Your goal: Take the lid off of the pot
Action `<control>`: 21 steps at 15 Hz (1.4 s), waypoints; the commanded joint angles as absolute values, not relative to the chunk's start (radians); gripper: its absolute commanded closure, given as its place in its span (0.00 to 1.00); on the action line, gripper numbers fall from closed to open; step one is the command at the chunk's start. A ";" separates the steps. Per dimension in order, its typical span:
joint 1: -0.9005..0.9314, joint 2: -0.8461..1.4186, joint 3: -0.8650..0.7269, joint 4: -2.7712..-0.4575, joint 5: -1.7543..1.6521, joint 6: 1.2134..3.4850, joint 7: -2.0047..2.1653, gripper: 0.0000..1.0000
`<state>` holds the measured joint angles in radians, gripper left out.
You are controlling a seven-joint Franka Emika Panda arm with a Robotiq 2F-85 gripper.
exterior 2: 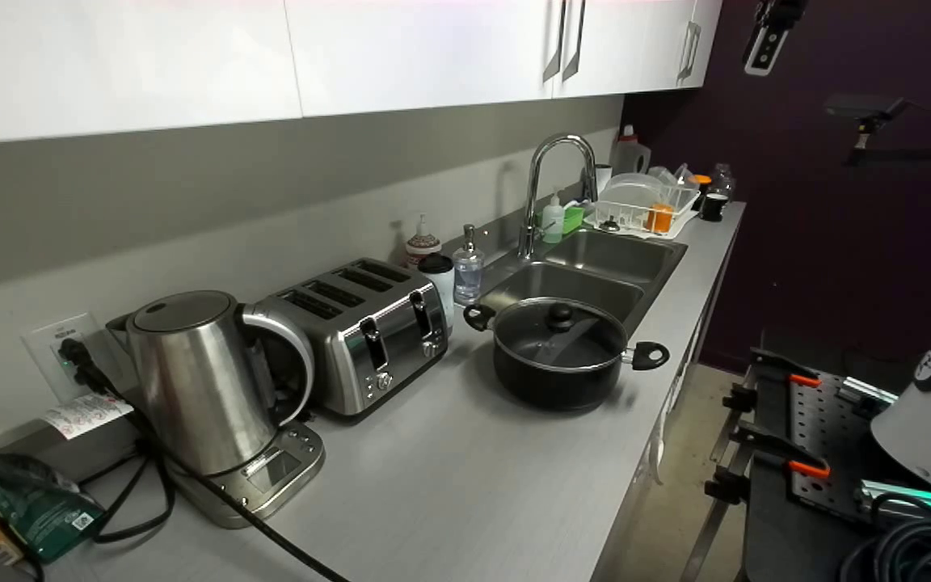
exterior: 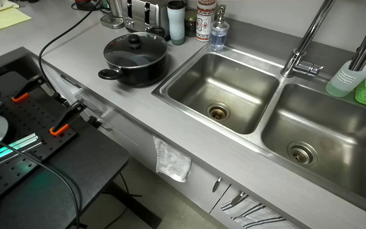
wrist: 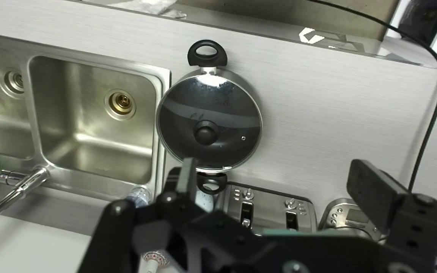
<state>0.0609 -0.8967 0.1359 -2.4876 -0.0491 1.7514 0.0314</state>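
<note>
The glass lid [exterior: 124, 52] with its black knob sits on the black pot [exterior: 141, 74] on the counter. Both also show in an exterior view, the lid [exterior 2: 530, 331] lying level on the pot [exterior 2: 558, 388]. In the wrist view the lid [wrist: 218, 113] is seen from above, with a pot handle [wrist: 208, 61] at the top and another at the bottom. My gripper [wrist: 273, 167] is open and empty, high above the counter. Its left finger overlaps the lid's lower edge in the picture. One finger [exterior 2: 766, 50] shows at the top of an exterior view, far above the pot.
The double sink [exterior: 218, 86] with its tall faucet [exterior: 300, 44] lies beside the pot. A toaster [exterior 2: 364, 323], a white tumbler [exterior: 176, 24], a soap bottle [exterior: 218, 35] and a kettle [exterior 2: 191, 380] stand along the wall. White cabinets [exterior 2: 425, 48] hang above.
</note>
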 commanded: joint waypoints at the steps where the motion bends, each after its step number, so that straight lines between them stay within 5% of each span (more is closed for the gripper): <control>1: 0.062 -0.853 0.114 -2.482 -0.067 1.772 0.021 0.00; 21: -0.005 -0.355 -0.058 -2.390 -0.140 2.007 -0.170 0.00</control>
<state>0.0069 -0.4487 -0.0421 -2.4395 -0.1266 1.9733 -0.1291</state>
